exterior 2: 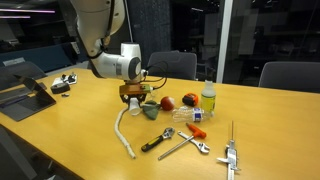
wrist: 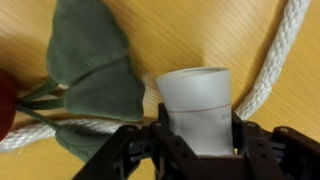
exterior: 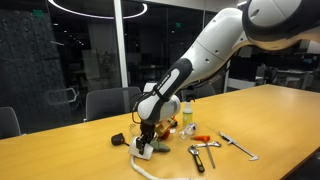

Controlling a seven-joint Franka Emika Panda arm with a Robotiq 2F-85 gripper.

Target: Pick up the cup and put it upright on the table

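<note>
**While the cup [wrist: 195, 105] sat pinched, low at the counter [exterior: 60, 150]**

Although the contact itself was partly hidden, the wrist view showed the dark jaws set against both flanks of the white cup. They pinched it near one end, and the other end pointed away from the camera. The cup appeared tipped on its side, hence the hold across its body. In both exterior views the arm angled steeply down, with the jaws just above the counter. A white rope [wrist: 275, 60] curled just beside the cup. A grey-green sprig of fabric leaves [wrist: 90, 70] lay on the opposite side, with a red fruit [exterior 2: 167, 102] near it. Judged: grasp made, lift and turn upright not yet done. Wrenches [exterior 2: 190, 143] and a bottle [exterior 2: 208, 98] stood well apart.
</note>
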